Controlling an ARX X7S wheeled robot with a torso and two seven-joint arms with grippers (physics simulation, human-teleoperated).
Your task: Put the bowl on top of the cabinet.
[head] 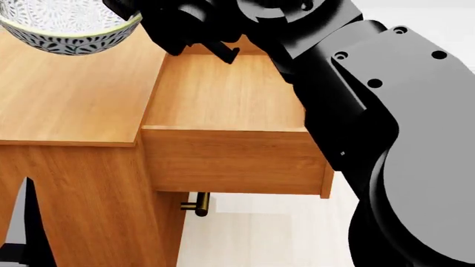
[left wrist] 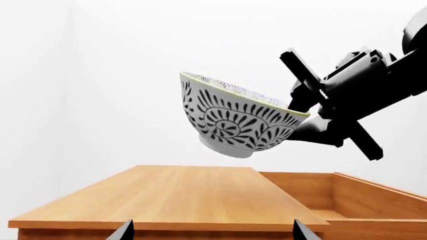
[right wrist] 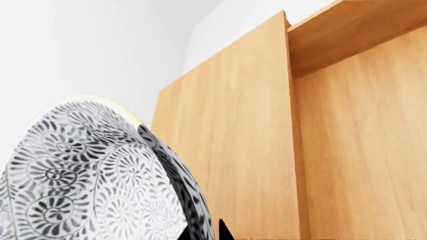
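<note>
The bowl (left wrist: 237, 117), white with a dark floral pattern and a pale yellowish rim, hangs tilted in the air, well clear of the cabinet's flat wooden top (left wrist: 173, 195). My right gripper (left wrist: 303, 107) is shut on the bowl's rim, with one finger inside and one outside; the right wrist view shows the gripper (right wrist: 203, 232) pinching the wall of the bowl (right wrist: 87, 175). In the head view the bowl (head: 67, 28) is over the back left of the cabinet top (head: 74, 94). My left gripper (left wrist: 213, 231) is open and empty, low in front of the cabinet's edge.
An open drawer (head: 222, 92) juts out beside the cabinet top, its front panel (head: 230, 161) toward me, and a brass handle (head: 197, 204) shows below it. My right arm (head: 386, 111) fills the right of the head view. White walls stand behind.
</note>
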